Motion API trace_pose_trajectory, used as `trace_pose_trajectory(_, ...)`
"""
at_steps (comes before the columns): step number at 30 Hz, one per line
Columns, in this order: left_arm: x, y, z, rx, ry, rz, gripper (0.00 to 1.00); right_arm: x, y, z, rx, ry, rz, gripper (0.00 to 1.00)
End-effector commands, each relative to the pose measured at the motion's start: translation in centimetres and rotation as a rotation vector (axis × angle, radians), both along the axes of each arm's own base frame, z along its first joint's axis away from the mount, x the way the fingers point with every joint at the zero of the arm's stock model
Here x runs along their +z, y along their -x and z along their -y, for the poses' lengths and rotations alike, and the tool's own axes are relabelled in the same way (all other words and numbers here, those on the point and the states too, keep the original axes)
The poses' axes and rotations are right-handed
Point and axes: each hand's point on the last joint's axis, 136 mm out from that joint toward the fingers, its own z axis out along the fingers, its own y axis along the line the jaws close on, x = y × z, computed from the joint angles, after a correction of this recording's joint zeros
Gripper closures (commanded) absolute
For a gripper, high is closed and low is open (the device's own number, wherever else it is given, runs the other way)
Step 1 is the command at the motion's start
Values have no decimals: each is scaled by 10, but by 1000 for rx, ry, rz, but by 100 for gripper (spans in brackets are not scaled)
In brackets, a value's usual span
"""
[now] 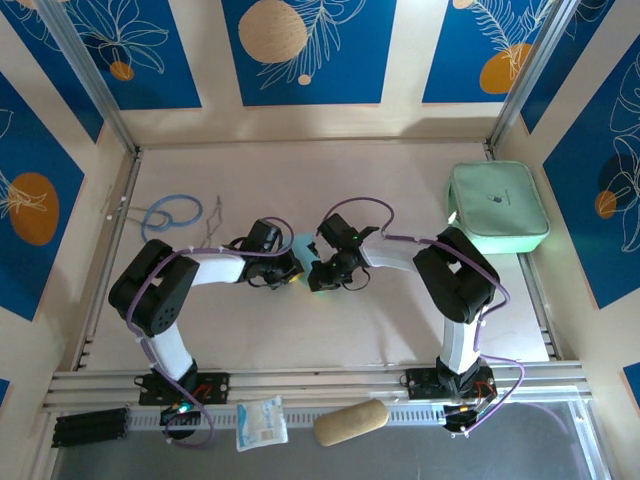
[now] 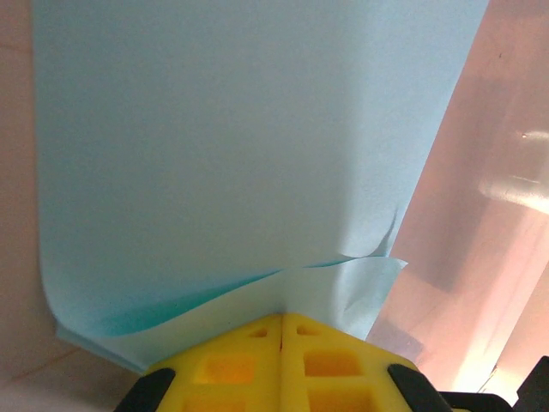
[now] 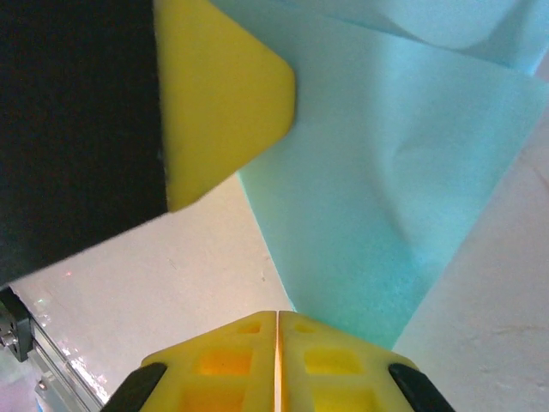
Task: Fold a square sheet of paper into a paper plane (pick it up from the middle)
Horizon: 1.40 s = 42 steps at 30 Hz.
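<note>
The light-blue square sheet of paper [image 1: 303, 246] lies on the table's middle between my two grippers, folded over on itself in layers [image 2: 223, 172]. My left gripper [image 2: 281, 318] is shut, and the lower layer's edge runs into its yellow tips. It sits just left of the sheet [image 1: 289, 264]. My right gripper [image 3: 277, 314] is slightly open, its tips at the sheet's pointed corner [image 3: 377, 215]. I cannot tell whether paper is pinched there. The left gripper's yellow finger [image 3: 223, 94] is at the sheet's left edge. A paper plane is out of view.
A mint-green zip case [image 1: 497, 208] sits at the table's right edge. A blue cord loop [image 1: 172, 212] lies at the left. On the front rail are a white snack packet [image 1: 262, 422] and a tan roll [image 1: 350, 422].
</note>
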Motion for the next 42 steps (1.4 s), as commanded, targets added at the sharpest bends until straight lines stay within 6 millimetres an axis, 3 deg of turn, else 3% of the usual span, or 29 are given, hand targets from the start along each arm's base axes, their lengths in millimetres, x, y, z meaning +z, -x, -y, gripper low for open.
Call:
trace_pose_trajectory(1,-35,23,-20,7,-112,-100,93,0,14,7,16,3,-49,90)
trace_pose_trajectory(8,-32,21,-18,5,-101,-92,92,-11,16,9,14,18,-69,90)
trace_pose_trajectory(17,-9,10,-6,-21,-44,-35,87,-17,15,9,12,28,-84,89)
trace_pose_trajectory(25,-10,10,-6,-17,-35,-38,87,-20,16,10,7,32,-102,89)
trace_pose_trajectory(33,-19,15,-11,-15,-63,-55,89,4,17,8,12,-26,-65,89)
trace_pose_trajectory(42,-21,15,-13,-15,-69,-59,90,-19,27,19,2,25,-113,89)
